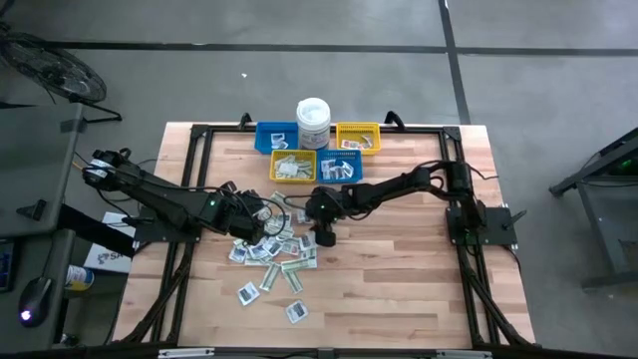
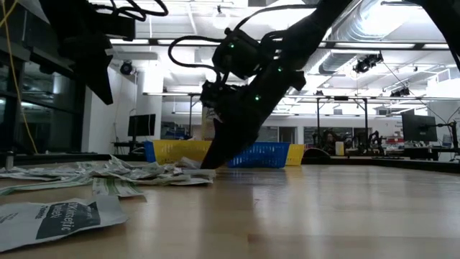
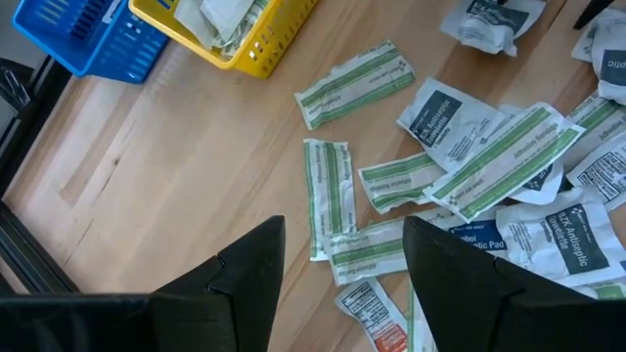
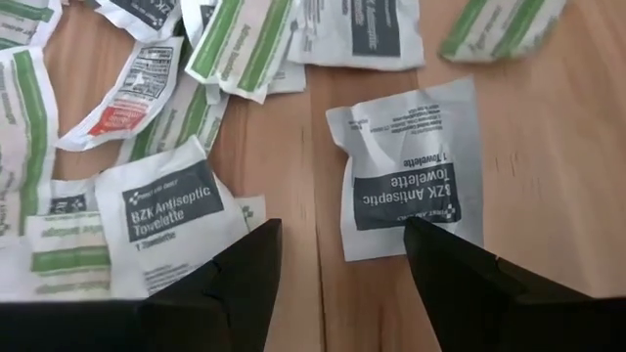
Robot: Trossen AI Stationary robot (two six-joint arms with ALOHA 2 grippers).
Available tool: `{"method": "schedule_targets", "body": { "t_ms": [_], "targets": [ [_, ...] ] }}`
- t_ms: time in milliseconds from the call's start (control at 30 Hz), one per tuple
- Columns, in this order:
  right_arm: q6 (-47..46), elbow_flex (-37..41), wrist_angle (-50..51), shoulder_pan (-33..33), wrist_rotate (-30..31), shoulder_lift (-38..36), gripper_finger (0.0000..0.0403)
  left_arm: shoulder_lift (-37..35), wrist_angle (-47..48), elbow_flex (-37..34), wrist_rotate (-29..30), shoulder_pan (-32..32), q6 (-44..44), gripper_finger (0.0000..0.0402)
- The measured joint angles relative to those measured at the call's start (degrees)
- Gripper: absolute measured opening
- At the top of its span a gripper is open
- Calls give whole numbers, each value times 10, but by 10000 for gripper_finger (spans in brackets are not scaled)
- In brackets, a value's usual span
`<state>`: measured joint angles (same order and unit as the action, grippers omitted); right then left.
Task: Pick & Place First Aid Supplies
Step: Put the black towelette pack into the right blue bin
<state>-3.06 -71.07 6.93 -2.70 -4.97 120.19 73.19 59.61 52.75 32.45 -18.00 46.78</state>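
place: lab/workshop | cues: exposed ceiling ducts [image 2: 374,29]; monitors [image 2: 417,128]; concrete floor [image 1: 299,70]

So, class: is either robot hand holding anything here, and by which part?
Nothing is held. The left hand and right hand both hang open over the small flat paper packets, with bare gaps between their fingers.

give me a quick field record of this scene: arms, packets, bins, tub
left gripper: open, empty, above the green-striped packets
right gripper: open, empty, low over a white antiseptic towelette packet
packet pile: loose on the wooden table, between the arms
bins: blue and yellow, at the far edge, some holding packets
white tub: lidded, behind the bins
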Motion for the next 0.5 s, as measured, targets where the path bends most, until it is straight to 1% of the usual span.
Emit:
{"method": "schedule_targets", "body": {
  "t_ms": [167, 233, 333, 500],
  "targets": [
    [-47, 0, 35, 0, -2, -1, 212, 0, -3, 0, 0, 0, 0, 206],
    [-57, 0, 42, 0, 0, -1, 204, 0, -5, 0, 0, 0, 0, 206],
    [-56, 0, 54, 0, 9, -1, 177, 0, -13, 0, 0, 0, 0, 206],
    [-40, 0, 60, 0, 27, -1, 118, 0, -18, 0, 0, 0, 0, 206]
  ]
}}
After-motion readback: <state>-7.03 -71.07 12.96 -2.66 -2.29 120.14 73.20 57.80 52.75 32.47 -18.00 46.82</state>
